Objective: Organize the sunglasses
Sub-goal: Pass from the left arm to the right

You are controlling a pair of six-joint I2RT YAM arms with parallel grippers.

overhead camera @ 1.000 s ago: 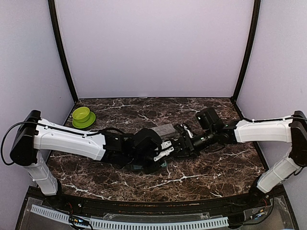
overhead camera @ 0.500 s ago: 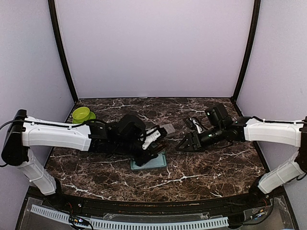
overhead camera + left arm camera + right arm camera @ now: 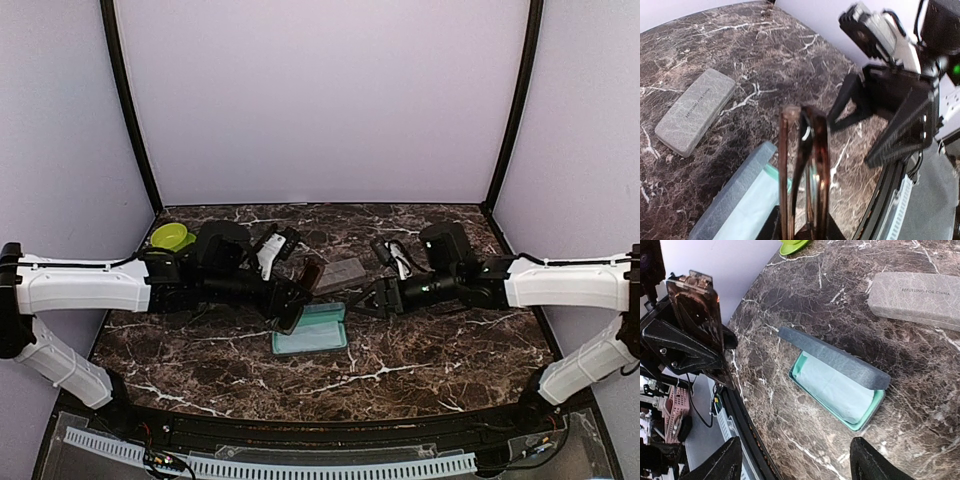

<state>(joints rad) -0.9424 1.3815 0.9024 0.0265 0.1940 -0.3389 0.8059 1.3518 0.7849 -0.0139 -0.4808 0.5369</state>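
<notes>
**Marbled bench (image 3: 450,350): sunglasses (image 3: 802,165) poised by the open case (image 3: 832,357)**

They are clamped, folded and edge-up, in the left end effector (image 3: 290,305). The case is laid just nearer and to its right, long axis left-right. The right end effector (image 3: 375,298) is spread empty beyond it.

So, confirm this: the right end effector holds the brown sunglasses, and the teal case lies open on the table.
No: the left end effector holds the brown sunglasses, as the left wrist view shows; the right end effector is empty. The teal case lies open on the table.
</notes>
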